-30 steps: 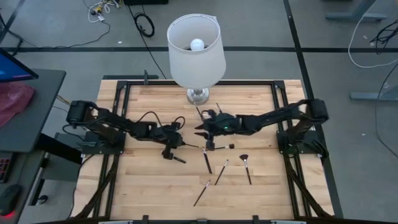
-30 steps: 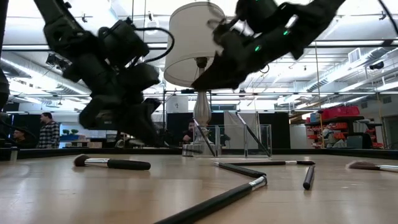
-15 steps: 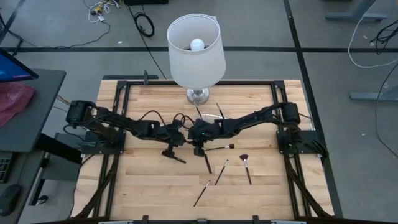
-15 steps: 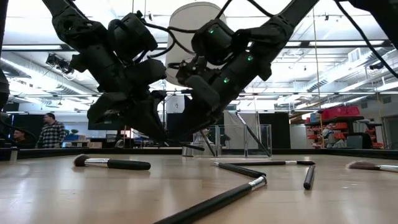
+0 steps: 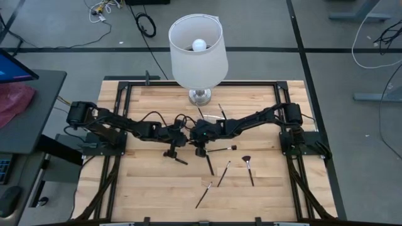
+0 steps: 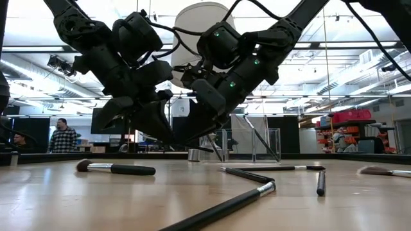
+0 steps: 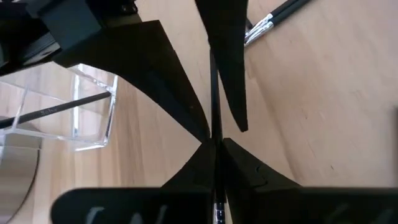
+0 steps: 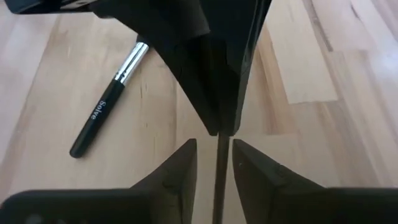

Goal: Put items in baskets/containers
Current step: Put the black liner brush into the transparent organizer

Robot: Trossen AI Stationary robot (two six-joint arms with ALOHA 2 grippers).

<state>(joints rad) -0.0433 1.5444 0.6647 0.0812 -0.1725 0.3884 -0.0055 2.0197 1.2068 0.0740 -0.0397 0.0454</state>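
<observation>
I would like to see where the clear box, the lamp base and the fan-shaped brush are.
clear box [image 7: 93, 112]: left wrist view, its front wall.
lamp base [image 5: 200, 96]: high view, metal foot.
fan-shaped brush [image 5: 247, 159]: high view, bristles.

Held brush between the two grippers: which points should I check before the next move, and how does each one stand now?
1. Left gripper jaws shut on the held brush: ok.
2. Right gripper lined up on the same handle, one jaw on each side: ok.
3. Right jaws closed on the handle: not ok, a gap shows on both sides.
4. Both grippers clear of the table: ok in the low view.
5. Clear box upright and close by, next to the lamp: ok.
6. Which end of the held brush carries the bristles: cannot tell.
</observation>
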